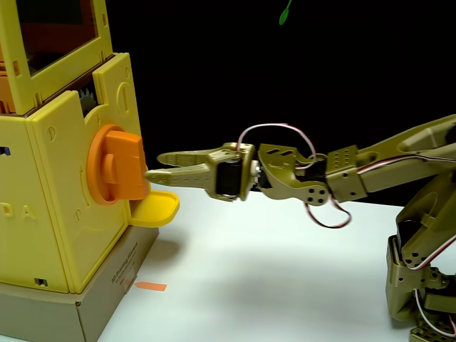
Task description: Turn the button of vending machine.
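Vending machine (68, 178): top and left side cut off by frame edge; embossed letters on front face only part-readable, rest lost off left edge. Orange-tinted window (57, 28): upper part out of frame, interior too dark to tell.
Gear teeth (89, 96): mostly hidden behind side panel.
Button (117, 165): seen edge-on, face partly hidden; contact w/ lower fingertip can't be told.
Yellow tray (155, 208): inner end hidden in machine slot.
Cardboard box (92, 299) under machine: cut by bottom edge; print too small to read.
Arm base (424, 285): cut off at right and bottom edges.
Green object (286, 13): cut by top edge, unidentifiable.
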